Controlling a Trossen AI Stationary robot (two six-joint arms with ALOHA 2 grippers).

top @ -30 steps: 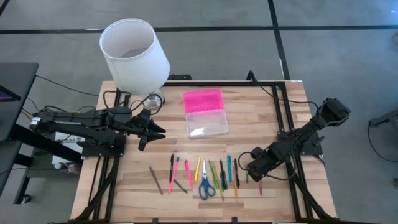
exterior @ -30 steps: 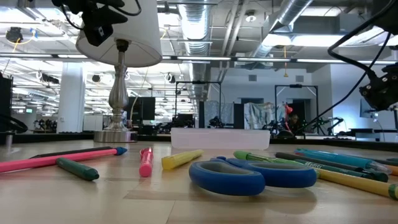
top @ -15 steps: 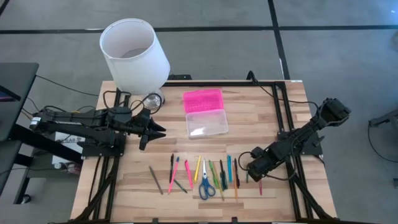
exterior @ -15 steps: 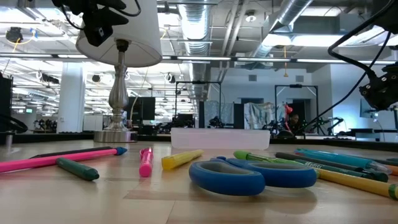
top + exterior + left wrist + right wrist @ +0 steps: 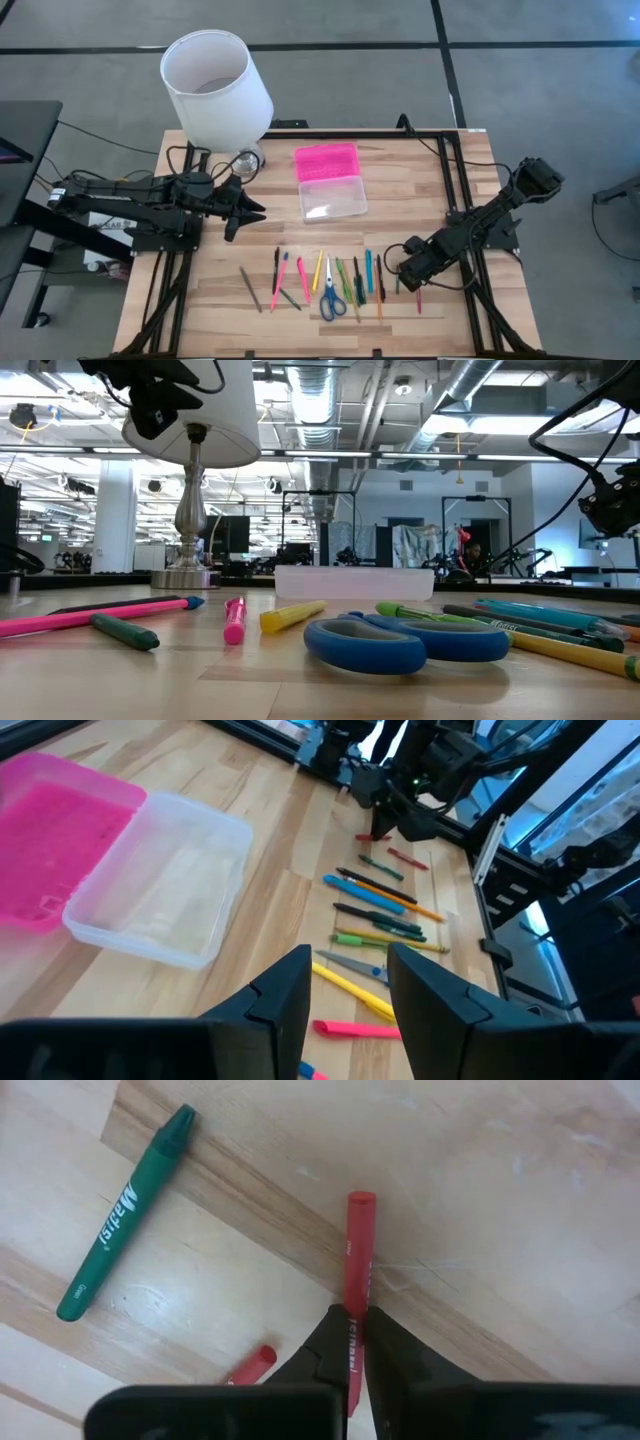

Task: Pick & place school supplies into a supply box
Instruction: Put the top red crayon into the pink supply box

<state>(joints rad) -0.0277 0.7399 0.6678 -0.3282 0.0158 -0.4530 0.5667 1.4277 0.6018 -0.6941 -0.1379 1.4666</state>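
The right gripper (image 5: 352, 1342) is low over the near right part of the pale, grained wooden surface (image 5: 420, 180), its two dark fingers (image 5: 322, 1348) clamped together on a thin red crayon (image 5: 356, 1250). The round crayon sticks straight out ahead of the fingers, its flat end pointing away from the wrist; the print along its wrapper is too small to read. Beside it lies a dark green crayon (image 5: 122, 1216) with white lettering that looks like "Madisi", angled across the planks, and a second red crayon end (image 5: 250, 1365) shows just beside the fingers.

Further left on the surface a row of thin pens, pencils and markers (image 5: 340, 274) lies side by side, long axes running front to back, with small blue-handled scissors (image 5: 330, 297) among them. Behind the row sits the clear plastic supply box (image 5: 332, 199), its bright pink ribbed lid (image 5: 326, 160) swung open flat.

The left gripper (image 5: 243, 214) hovers left of the box, fingers (image 5: 290, 995) apart and holding nothing, near a white lampshade (image 5: 214, 86).
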